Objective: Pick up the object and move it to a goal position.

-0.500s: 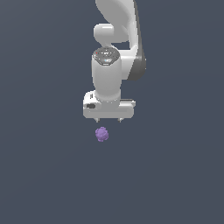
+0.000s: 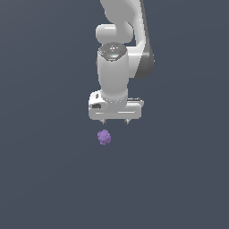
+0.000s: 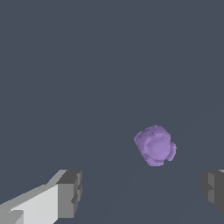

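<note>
Hovering over the object [image 2: 104,137] right now, a bumpy little purple berry-looking lump sitting on the plain dark grey floor [image 2: 44,179]. My gripper [image 2: 116,121] points straight down, and in the exterior view the berry sits just below it, nearer the fingertip on that view's left, clear of both tips. In the wrist view the object [image 3: 155,145] shows up between my two dark pads [image 3: 71,192], closer to the right one, touching neither. Jaws are spread wide, nothing in them. My white arm [image 2: 117,71] rises straight above the berry, which looks tiny next to my hand.
</note>
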Controlling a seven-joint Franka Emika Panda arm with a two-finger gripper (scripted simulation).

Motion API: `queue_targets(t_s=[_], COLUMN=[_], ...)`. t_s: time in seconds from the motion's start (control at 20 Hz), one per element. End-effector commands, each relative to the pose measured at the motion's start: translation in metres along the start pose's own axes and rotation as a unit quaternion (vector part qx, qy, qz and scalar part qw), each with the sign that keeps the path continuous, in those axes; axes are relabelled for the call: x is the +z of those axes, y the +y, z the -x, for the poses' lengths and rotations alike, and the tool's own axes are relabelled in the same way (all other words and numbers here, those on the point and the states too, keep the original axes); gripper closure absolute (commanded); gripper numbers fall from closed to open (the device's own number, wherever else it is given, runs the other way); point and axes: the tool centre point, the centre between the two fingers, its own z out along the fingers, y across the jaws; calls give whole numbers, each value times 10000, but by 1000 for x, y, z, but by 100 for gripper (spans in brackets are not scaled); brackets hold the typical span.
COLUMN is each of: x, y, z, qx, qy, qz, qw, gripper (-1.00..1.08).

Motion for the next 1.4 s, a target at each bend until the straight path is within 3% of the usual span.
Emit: queue_targets(t_s=[0.0, 0.45, 0.85, 1.35], x=[-3, 1, 21, 67], y=[-5, -1, 12, 41], z=[-1, -1, 1, 8], qx=[-7, -94, -541, -1574], qy=[24, 11, -35, -155], qz=[-41, -24, 24, 88], qw=[10000, 10000, 9985, 9874], gripper=[-92, -92, -92, -92])
